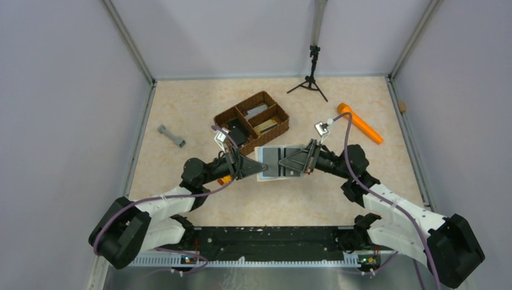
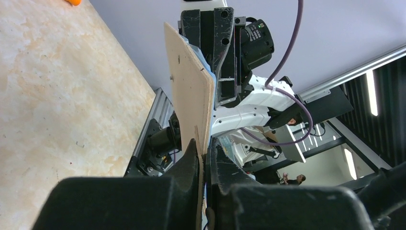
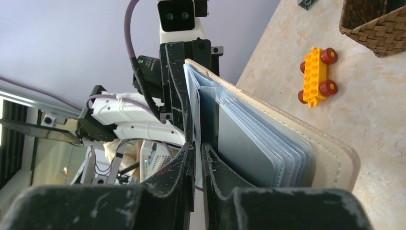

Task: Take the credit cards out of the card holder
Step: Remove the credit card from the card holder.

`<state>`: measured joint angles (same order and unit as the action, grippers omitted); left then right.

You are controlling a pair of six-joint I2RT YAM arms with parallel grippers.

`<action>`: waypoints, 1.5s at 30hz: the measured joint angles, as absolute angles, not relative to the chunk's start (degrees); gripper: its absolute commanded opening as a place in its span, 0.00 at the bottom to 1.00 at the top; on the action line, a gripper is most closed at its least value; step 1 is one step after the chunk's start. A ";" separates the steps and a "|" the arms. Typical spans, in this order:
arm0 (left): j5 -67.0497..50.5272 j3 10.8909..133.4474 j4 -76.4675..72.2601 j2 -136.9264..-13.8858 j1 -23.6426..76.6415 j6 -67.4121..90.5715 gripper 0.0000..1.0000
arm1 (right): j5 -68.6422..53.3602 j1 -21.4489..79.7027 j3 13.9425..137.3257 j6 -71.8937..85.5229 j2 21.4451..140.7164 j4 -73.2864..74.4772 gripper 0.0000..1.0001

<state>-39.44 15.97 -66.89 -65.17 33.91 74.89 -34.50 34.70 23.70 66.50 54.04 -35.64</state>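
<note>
The card holder [image 1: 272,158] is held open above the table between my two grippers. My left gripper [image 1: 263,166] is shut on the edge of its cream-beige cover [image 2: 189,91], with its jaws [image 2: 203,146] pressed flat on it. My right gripper [image 1: 282,163] is shut [image 3: 197,146] on a thin pale sheet inside the holder; I cannot tell whether it is a sleeve or a credit card. The other beige cover [image 3: 330,153], with several pale blue sleeves [image 3: 268,148], hangs to the right of my right fingers. No credit card shows plainly.
A brown wicker divided tray [image 1: 252,121] stands just behind the holder. An orange tool [image 1: 360,124] lies at the back right, a grey piece [image 1: 171,136] at the left and a small black tripod [image 1: 309,81] at the back. A yellow toy car [image 3: 316,76] sits under my left arm.
</note>
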 measured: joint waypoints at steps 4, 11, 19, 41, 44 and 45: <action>-39.64 16.10 -66.87 -65.60 34.11 74.91 0.06 | -34.92 34.70 23.81 66.13 54.39 -35.38 0.10; -39.72 16.12 -67.24 -65.95 34.26 75.22 0.41 | -35.46 34.70 23.81 65.56 54.50 -34.37 0.00; -39.55 16.12 -67.99 -65.84 34.33 75.07 0.00 | -35.88 34.70 23.81 65.49 54.39 -33.63 0.00; -36.88 15.09 -68.12 -62.22 34.48 75.05 0.00 | -35.77 32.71 23.53 65.01 50.54 -32.27 0.00; -36.27 14.87 -67.88 -61.67 34.48 74.89 0.00 | -36.07 31.42 23.14 64.69 49.19 -31.18 0.00; -36.23 14.87 -67.72 -61.54 34.48 74.83 0.00 | -36.18 31.20 23.14 64.58 48.99 -30.87 0.00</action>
<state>-36.23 14.87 -67.72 -61.54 34.48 74.83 -36.18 31.20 23.14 64.58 48.99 -30.87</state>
